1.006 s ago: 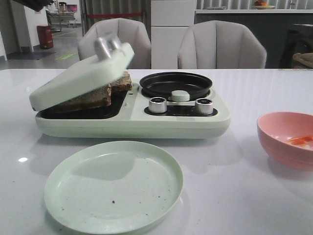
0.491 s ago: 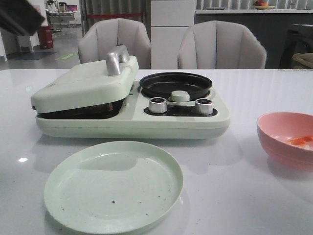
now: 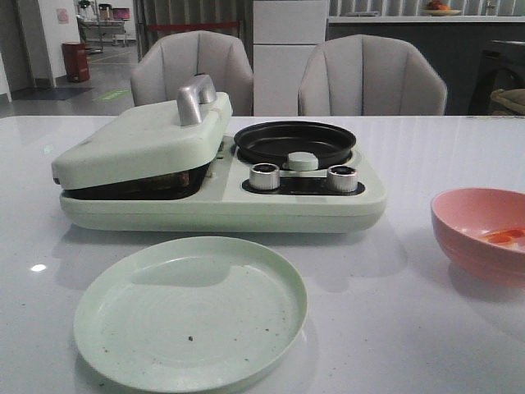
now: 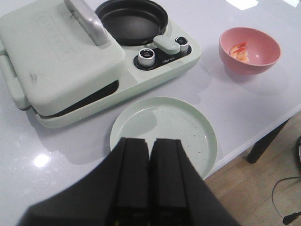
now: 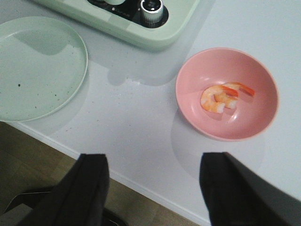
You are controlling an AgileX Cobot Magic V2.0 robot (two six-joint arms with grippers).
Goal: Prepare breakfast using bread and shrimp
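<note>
I am judging the bread is toasting, hidden under the press lid (image 3: 139, 144); left gripper (image 4: 149, 150) clenched empty, right gripper (image 5: 153, 181) released; next, grasping the shrimp (image 5: 221, 98) in the pink bowl (image 5: 256, 125) near the table's right edge.

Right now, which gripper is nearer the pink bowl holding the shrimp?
Right. The right gripper hangs open just before the pink bowl; the left gripper, shut, sits on the near side of the pale-green plate.
</note>
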